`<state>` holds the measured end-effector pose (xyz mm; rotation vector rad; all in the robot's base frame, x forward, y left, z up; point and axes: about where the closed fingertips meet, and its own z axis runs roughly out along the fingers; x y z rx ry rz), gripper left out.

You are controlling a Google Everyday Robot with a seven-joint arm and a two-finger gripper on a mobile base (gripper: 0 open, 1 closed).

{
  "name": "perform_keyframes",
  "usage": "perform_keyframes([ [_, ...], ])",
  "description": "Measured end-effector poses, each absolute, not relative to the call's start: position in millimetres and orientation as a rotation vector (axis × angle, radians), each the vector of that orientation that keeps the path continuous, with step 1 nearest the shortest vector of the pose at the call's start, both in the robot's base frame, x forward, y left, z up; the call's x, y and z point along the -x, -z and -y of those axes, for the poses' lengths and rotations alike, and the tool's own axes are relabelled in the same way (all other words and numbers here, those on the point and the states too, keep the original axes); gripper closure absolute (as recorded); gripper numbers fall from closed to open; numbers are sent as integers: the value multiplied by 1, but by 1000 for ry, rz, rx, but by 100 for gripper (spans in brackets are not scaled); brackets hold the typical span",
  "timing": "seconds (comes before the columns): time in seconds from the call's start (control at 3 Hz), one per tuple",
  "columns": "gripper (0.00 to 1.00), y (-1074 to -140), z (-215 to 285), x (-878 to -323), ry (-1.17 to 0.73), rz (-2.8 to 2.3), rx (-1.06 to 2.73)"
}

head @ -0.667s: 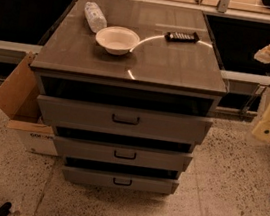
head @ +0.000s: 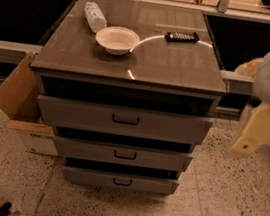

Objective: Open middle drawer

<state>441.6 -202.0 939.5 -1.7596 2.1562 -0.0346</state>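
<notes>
The grey metal cabinet (head: 131,64) stands in the middle of the camera view with three drawers stacked in its front. The middle drawer (head: 93,150) is the low wide front with a small black bar handle (head: 125,154); a dark gap shows above it. The taller top drawer (head: 73,113) is above it and the lowest drawer (head: 89,176) is below. My gripper (head: 252,132), pale yellow on a white arm, hangs at the right edge, beside the cabinet at top-drawer height, apart from every handle.
On the cabinet top lie a white bowl (head: 117,39), a plastic bottle on its side (head: 94,16) and a black remote (head: 182,36). An open cardboard box (head: 18,95) stands against the cabinet's left side. Dark shelving runs behind. Speckled floor lies in front.
My arm and gripper have moved down and to the left, closer to the cabinet's right side. The drawers and the things on top have not moved.
</notes>
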Motion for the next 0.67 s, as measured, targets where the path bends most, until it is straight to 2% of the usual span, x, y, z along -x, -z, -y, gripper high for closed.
perform_keyframes([
  [0.67,0,-831,151,-435,-308,-2014,1831],
])
